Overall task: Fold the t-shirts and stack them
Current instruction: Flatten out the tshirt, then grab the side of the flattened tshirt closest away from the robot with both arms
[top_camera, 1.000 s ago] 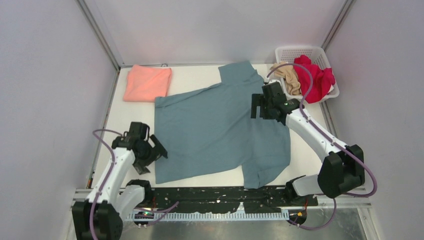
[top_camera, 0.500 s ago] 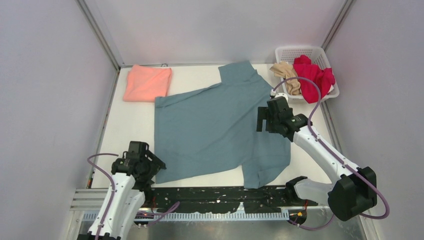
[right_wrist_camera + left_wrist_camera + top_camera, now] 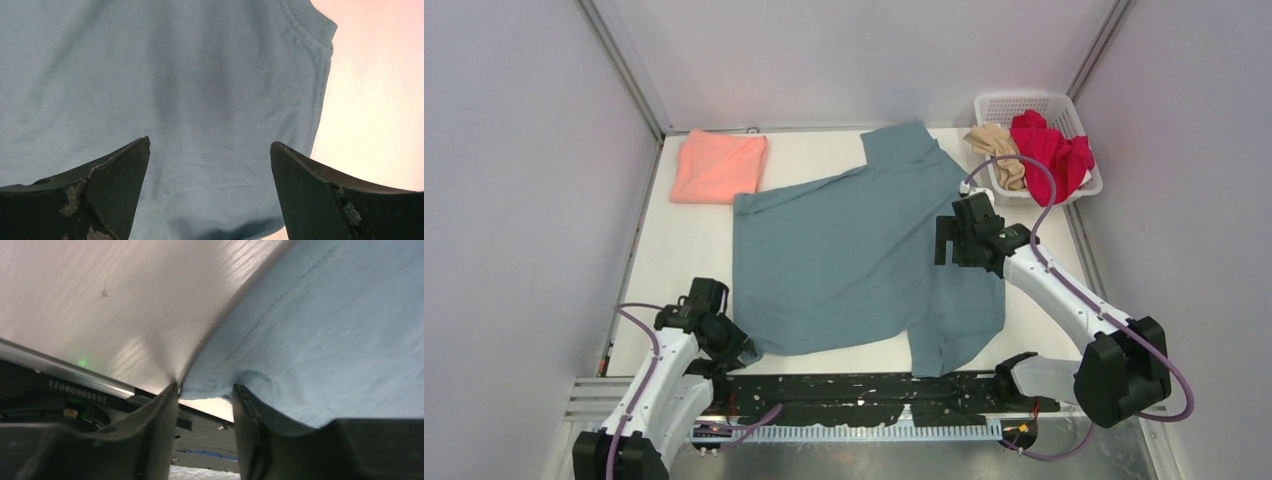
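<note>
Slate-blue t-shirt [image 3: 854,255] spread flat across desk [image 3: 686,250]. Left tool [image 3: 202,390], narrowly parted, set astride its near-left hem corner. Right tool [image 3: 210,145], spread wide, held over its right side. Salmon-pink t-shirt [image 3: 718,166] folded at far-left corner.

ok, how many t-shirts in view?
4. Slate-blue shirt spread mid-table; salmon-pink shirt folded at the far-left corner; red shirt and beige shirt bunched in the basket, far right. More may be buried there.

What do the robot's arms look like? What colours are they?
The left arm and right arm have white tube-shaped links with chunky black joints. A thin purple cable loops along each. Each ends in a black two-finger tool: the left tool, and the right tool, whose fingers look scuffed with grey.
</note>
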You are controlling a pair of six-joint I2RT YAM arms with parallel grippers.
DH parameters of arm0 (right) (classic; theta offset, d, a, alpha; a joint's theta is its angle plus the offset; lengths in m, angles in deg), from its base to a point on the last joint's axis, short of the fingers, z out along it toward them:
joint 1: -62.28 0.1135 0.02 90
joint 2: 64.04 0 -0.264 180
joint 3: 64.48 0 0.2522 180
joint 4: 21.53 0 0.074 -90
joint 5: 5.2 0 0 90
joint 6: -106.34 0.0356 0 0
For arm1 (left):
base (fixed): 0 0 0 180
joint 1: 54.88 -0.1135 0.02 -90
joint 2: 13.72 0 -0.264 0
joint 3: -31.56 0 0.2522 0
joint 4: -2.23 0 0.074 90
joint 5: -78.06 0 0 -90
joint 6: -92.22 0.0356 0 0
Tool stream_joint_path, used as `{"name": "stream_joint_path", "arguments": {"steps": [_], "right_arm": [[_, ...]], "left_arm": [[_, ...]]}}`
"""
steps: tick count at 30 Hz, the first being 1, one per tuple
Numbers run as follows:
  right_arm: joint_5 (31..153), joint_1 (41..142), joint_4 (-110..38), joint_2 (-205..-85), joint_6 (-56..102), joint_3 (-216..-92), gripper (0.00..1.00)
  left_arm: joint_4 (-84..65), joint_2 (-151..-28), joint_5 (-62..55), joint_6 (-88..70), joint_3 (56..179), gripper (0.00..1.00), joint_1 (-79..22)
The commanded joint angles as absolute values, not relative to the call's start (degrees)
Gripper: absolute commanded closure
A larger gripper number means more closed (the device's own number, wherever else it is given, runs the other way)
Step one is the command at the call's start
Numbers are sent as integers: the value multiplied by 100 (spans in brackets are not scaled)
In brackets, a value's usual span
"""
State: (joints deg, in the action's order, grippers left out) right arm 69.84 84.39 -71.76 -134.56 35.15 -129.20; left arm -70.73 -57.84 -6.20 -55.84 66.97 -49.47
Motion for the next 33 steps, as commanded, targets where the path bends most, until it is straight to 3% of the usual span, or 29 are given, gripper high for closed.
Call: {"name": "stream_joint_path", "arguments": {"steps": [1,10,16,23,26,30,33], "right_arm": [[6925,8443,-7225,-13441,3516,-13051,5],[7730,8632,-9179,-12960,3475,-13030,4],[8372,10080,-9994,-12880,4141,-12873,2],[8769,10647,-9392,-12991,4715,-12287,23],[8846,10893,-9288,-13096,4975,-12020,25],[8360,10922,-9274,-13204,5052,-11820,31],[7788,10917,-9200,-13299,5262,-11763,42]], "left_arm": [[-6966,-6103,-568,-5416,6917,100,-4805],[-6890,-5599,-1023,-5100,7359,100,-4802],[-6833,-5857,-1101,-4869,7624,100,-4802],[-6762,-5799,-960,-4730,7547,100,-4800],[-6821,-5609,-1005,-4752,7521,100,-4802],[-6842,-5493,-993,-4759,7486,100,-4802],[-6781,-5435,-905,-4774,7421,100,-4798]]}}
